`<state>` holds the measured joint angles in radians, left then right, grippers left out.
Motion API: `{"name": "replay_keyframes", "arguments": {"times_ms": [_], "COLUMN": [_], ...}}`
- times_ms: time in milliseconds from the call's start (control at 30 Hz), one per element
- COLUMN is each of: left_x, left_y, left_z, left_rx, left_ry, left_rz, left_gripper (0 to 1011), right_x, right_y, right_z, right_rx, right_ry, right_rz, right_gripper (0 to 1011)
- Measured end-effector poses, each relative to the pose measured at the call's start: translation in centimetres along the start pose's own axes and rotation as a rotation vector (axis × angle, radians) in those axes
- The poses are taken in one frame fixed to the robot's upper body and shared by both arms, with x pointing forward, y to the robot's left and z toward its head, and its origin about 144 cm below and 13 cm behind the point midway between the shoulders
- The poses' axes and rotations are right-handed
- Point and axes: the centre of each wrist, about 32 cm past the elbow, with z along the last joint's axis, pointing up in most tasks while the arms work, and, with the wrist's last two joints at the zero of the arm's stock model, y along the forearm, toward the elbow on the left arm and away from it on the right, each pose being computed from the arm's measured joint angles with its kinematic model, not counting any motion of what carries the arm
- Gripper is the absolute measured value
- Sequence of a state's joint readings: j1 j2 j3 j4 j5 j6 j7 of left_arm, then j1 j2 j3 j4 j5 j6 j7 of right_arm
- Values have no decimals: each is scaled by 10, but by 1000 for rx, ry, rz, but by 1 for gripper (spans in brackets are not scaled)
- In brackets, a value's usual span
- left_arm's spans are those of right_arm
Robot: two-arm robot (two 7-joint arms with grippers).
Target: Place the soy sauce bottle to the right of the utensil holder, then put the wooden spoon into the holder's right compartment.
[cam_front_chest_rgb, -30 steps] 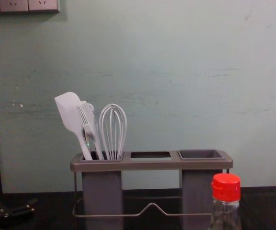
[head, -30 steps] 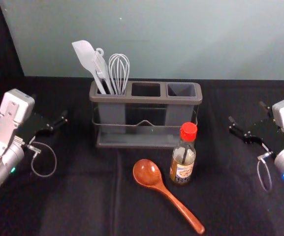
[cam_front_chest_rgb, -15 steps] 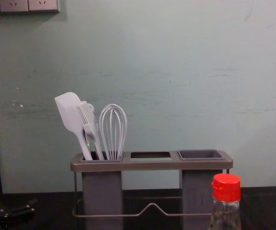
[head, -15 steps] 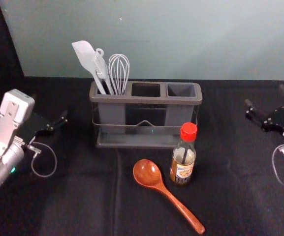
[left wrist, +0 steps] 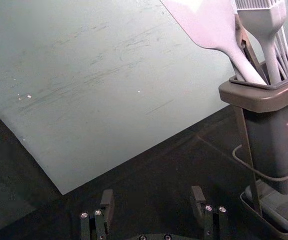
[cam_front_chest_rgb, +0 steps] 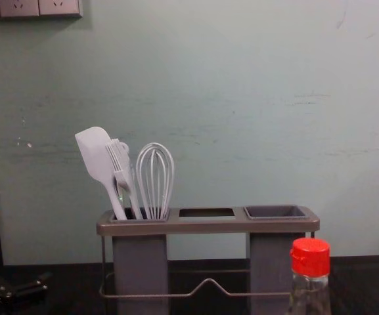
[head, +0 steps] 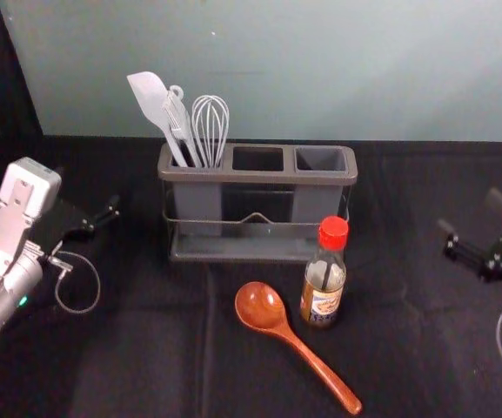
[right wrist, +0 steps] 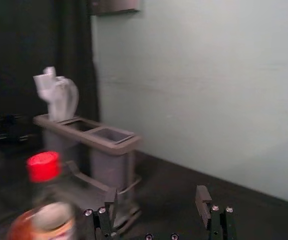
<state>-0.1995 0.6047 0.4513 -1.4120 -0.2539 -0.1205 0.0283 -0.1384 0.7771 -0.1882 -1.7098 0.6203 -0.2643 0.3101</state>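
Red cap (head: 333, 233) up, the bottle (head: 324, 287) stands on the dark cloth (head: 129, 348) just where it stood in the earlier frames, and the spoon (head: 296, 340) and holder (head: 262, 176) have kept their places too. What has changed is the right gripper (head: 473, 215): against a second ago it is farther out to the right in the head view and a little nearer the robot. Compared with half a second ago, it has come back toward the robot. The left gripper (head: 89, 190) stays put, left of the holder.

The bottle's long axis is upright. It is in front of the holder's right part, near its front edge. The spoon lies on a slant: its bowl points away from the robot and leftward, toward the holder, and its handle runs back toward the robot and to the right. The bowl is just beside the bottle, on its left, with a gap between them.

The right gripper's fingers are spread wide with a gap between them, well apart from the bottle. The left gripper's fingers are likewise parted. In the holder's left compartment stand the spatula (head: 150, 96), brush (head: 179, 119) and whisk (head: 210, 122), heads up.
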Motion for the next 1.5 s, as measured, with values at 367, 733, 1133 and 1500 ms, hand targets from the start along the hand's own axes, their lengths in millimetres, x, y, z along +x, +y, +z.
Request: {"name": "replay_keyframes", "arguments": {"times_ms": [367, 733, 1133, 1500], "left_x": [0, 0, 0, 0], "left_y": [0, 0, 0, 0], "left_z": [0, 0, 0, 0], "left_rx": [0, 0, 0, 0], "left_ry": [0, 0, 0, 0], "left_rz": [0, 0, 0, 0], "left_gripper": [1005, 1005, 1005, 1005], "right_x": [2, -4, -13, -17], "right_y": [-12, 6, 42, 69], "right_z": [0, 3, 4, 3], "right_rx": [-58, -62, -61, -51], "right_ry": [47, 29, 55, 57], "right_rz": [305, 404, 421, 419], "right_gripper": [1003, 1003, 1003, 1002]}}
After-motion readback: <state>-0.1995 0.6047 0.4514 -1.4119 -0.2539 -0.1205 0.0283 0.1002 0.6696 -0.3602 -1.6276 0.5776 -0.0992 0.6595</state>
